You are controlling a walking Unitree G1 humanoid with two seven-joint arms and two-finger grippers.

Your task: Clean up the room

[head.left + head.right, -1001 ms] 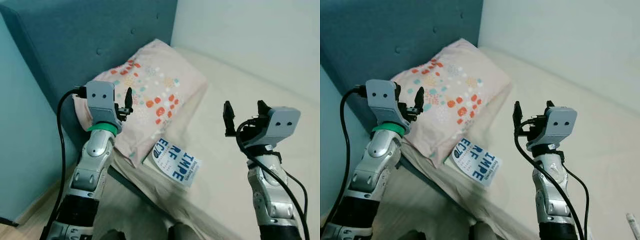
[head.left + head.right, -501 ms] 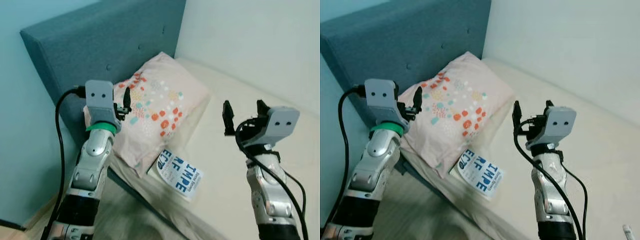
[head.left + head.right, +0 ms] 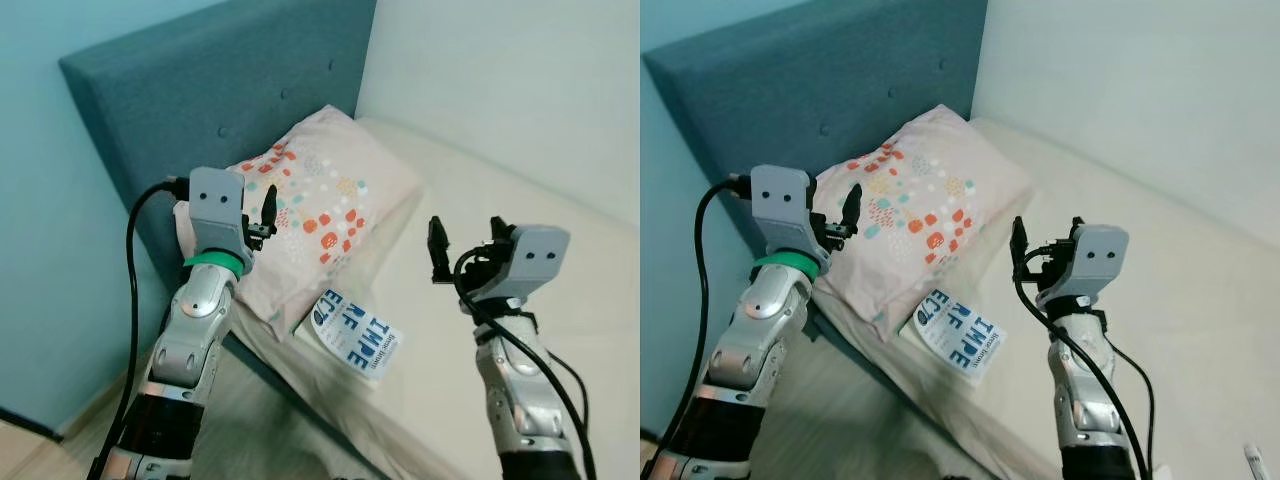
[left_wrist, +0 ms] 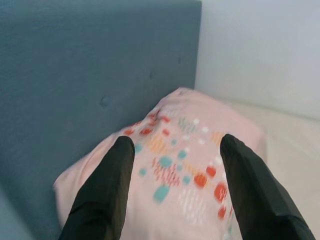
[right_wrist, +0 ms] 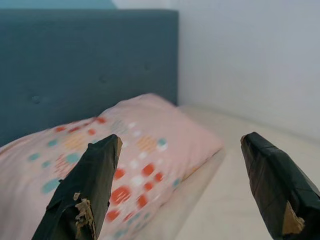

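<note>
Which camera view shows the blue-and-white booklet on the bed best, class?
The left eye view: the booklet lies whole on the mattress at the lower corner of the pillow, with its big blue letters readable. The right eye view shows it much the same. Both wrist views look at the pillow and headboard instead.

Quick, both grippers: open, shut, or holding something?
Left gripper: open, empty, raised over the pillow.
Right gripper: open, empty, raised over the bed.
</note>
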